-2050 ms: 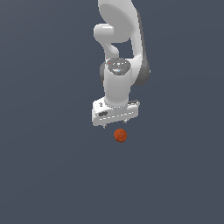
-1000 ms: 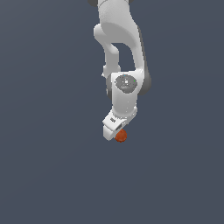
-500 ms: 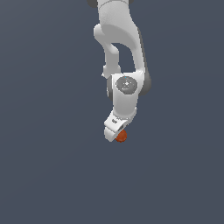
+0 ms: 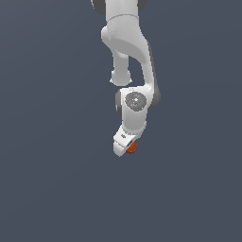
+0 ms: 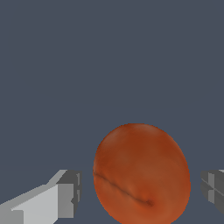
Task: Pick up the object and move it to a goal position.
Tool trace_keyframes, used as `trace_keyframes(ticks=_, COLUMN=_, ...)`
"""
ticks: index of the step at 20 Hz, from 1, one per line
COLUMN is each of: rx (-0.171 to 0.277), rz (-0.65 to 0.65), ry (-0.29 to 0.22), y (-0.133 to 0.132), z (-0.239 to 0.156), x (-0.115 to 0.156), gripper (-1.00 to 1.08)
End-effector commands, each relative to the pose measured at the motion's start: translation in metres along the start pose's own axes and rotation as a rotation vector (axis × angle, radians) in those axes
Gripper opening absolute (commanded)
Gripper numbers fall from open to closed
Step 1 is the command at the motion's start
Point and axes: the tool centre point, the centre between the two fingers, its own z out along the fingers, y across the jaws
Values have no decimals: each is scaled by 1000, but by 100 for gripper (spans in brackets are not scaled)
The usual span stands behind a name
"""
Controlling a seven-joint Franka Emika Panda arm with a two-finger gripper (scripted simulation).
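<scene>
You've got the ball point(image 5: 142, 173) sitting between the jaws in the wrist view: orange-red, mottled, with a dark crease line across its lower part. One light grey finger point(image 5: 61, 194) shows on one side of it, the dark pad of the other finger point(image 5: 213, 186) on the opposite side. There's a visible strip of grey background between the ball and each finger, so the jaws are open and not pinching anything. The ball is about midway between the light grey finger and the other one.

In the exterior view, the gripper point(image 4: 125, 143) is down low and tilted, its tip leaning toward the exterior view's left. The ball point(image 4: 132, 148) peeks out at the gripper's lower edge, on the exterior view's right of the white hand, mostly hidden by it. You can't tell from this view whether the ball rests on the surface point(image 4: 52, 189) or sits just off it; the surface is a flat, uniform grey with no shadow to judge by.

Farther up, the arm point(image 4: 130, 52) rises from the round wrist joint point(image 4: 135, 100) through a bent white link and out of the top of the exterior view.
</scene>
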Motion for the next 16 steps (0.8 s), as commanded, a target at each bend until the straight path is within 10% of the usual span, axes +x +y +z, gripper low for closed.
trace_keyframes(ticks=1, rx=-1, rz=-1, ry=0, y=0, z=9, x=0, gripper=100)
trace_keyframes(ticks=5, rx=-1, rz=-1, ry=0, y=1, z=13, x=1, gripper=100)
trace_keyframes(ticks=6, rx=-1, rz=-1, ry=0, y=1, z=13, x=1, gripper=-100)
trace_keyframes(ticks=16, rx=-1, rz=0, ry=1, y=1, z=13, x=1, gripper=-100)
